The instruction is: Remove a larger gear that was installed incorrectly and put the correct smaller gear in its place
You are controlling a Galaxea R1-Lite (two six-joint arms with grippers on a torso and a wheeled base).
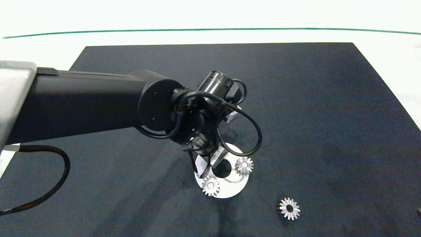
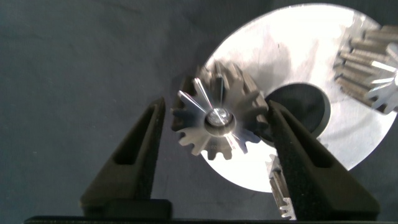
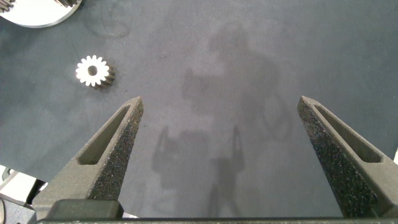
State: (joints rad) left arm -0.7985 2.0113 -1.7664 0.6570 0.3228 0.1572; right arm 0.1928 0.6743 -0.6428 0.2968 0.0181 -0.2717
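Observation:
My left gripper (image 1: pixel 209 163) hangs over the white round disc (image 1: pixel 230 191). In the left wrist view it (image 2: pixel 216 102) stands open, closely straddling a smaller gear (image 2: pixel 217 118) that sits at the disc's (image 2: pixel 280 50) edge with a shiny pin in its bore. In the head view the wrist hides this gear. The larger gear (image 1: pixel 289 208), star-toothed with a dark bore, lies loose on the black mat to the right of the disc. It also shows in the right wrist view (image 3: pixel 93 71). My right gripper (image 3: pixel 221 99) is open over bare mat, away from it.
Two other small gears (image 1: pixel 210 186) (image 1: pixel 244 165) sit on the disc around its dark centre hole (image 1: pixel 222 168). One of them shows at the picture edge in the left wrist view (image 2: pixel 373 68). The black mat (image 1: pixel 329 98) covers a white table.

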